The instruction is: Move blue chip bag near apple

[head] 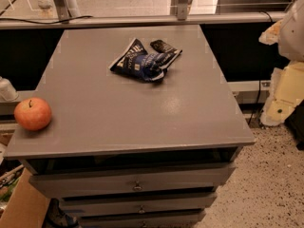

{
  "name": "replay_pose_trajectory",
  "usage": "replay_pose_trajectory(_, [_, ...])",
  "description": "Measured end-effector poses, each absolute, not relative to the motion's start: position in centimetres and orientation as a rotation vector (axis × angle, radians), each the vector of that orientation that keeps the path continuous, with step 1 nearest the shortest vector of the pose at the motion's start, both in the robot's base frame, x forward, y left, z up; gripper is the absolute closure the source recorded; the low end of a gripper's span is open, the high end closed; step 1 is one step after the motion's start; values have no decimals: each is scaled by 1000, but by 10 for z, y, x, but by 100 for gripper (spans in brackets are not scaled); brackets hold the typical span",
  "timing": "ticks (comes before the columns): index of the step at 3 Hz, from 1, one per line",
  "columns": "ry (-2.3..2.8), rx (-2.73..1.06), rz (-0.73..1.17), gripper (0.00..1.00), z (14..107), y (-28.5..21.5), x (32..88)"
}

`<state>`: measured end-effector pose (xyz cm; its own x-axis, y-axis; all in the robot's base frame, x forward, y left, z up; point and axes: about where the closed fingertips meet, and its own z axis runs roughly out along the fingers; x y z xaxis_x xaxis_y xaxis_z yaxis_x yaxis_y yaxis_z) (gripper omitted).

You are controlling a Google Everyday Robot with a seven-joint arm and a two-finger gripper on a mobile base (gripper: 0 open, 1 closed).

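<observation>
1. Surroundings. A grey cabinet [142, 122] with a flat, matte top and three drawers [137, 182] below (each with a small metal knob) fills the view. A pale rail [142, 20] runs behind it at 12 o'clock, with a black cable [42, 20] lying along it. Speckled floor [270, 184] shows at 4 o'clock and brown cardboard [21, 208] at 7 o'clock.

2. Obstruction. The small black piece [165, 47] with white print at the 2 o'clock side of the bag [137, 63] is the bag's own folded end. The stretch between bag and apple [33, 113] is plain grey top.

3. Task items. The bag is glossy navy foil, crumpled, with white lettering and white trim. It lies flat at 12 o'clock from the top's centre, well apart from the apple. Its long axis runs roughly from 10 to 4 o'clock, the lettered end toward 10. The apple is round, red-orange and smooth, stem up, at the 8 o'clock corner of the top, close to the left edge.

4. End effector. The gripper [281, 101] sits at 3 o'clock at the right border, among white and cream arm parts, off the cabinet and well apart from the bag. Whether it is released or clenched cannot be told.
</observation>
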<state>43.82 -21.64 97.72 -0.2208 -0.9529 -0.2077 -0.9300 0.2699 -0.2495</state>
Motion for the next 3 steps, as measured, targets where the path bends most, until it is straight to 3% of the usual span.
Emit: replay_pose_trajectory(3, [2129,-1704,5,0,933,-183,470])
